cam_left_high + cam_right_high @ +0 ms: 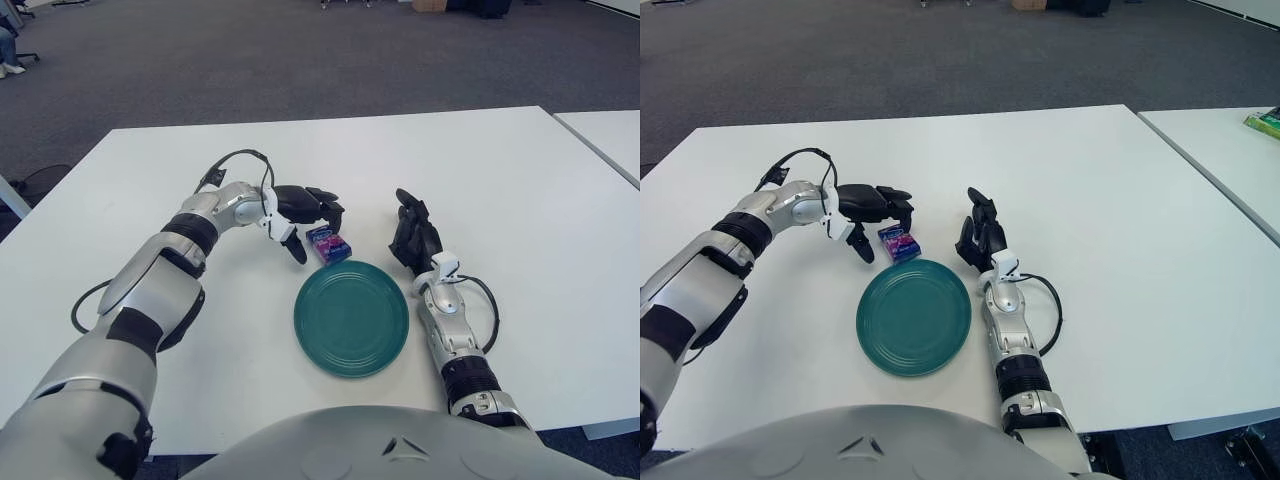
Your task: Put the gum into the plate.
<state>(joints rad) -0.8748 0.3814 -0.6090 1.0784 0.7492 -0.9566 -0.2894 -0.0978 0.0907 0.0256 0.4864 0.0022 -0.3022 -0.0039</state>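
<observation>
A small purple and blue gum pack (327, 243) lies on the white table (500, 180) just beyond the far left rim of the green plate (351, 318). My left hand (312, 222) hovers over the pack's left side, fingers spread and curved around it, holding nothing. The pack also shows in the right eye view (898, 242). My right hand (414, 234) shows to the right of the plate's far edge, fingers relaxed and empty.
A second white table (1230, 160) stands to the right across a narrow gap, with a green object (1264, 122) on its far edge. Grey carpet floor lies beyond the table. Black cables run along both forearms.
</observation>
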